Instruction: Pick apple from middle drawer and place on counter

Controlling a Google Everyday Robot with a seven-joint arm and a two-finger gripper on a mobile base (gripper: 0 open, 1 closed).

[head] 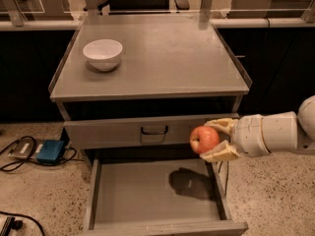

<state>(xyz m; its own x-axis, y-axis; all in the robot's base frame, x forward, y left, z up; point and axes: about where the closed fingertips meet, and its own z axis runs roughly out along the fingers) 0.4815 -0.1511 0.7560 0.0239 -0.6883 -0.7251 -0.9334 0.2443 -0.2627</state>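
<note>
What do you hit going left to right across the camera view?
blue box on the floor → white bowl → drawer handle → apple, held in the gripper above the right side of the open middle drawer.

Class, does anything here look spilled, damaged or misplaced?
Nothing stands out. The robot's hand holds the small red-orange apple above the open grey metal drawer; the white bowl sits upright on the grey counter.
</note>
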